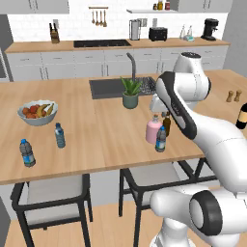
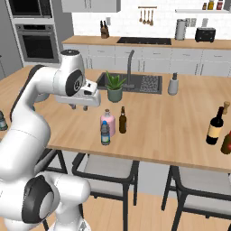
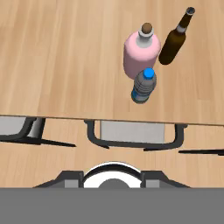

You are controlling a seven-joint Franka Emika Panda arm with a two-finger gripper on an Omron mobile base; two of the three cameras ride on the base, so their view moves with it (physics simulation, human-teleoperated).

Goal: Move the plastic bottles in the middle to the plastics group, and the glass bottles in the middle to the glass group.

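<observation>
End effector [image 2: 79,107] above counter [image 2: 171,117], near pink bottle [image 2: 108,122].

A rendered home kitchen: wooden island [image 1: 96,135], sink [image 1: 108,88], wall oven [image 2: 37,43], toaster [image 1: 157,33].

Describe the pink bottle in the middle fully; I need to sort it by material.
The pink bottle is squat and round-shouldered, pale pink and glassy-looking, with a short whitish neck and a brownish stopper. It stands upright on the wooden island counter near its front edge. A small water bottle stands just in front, an amber bottle beside it. Nothing grips it.
</observation>
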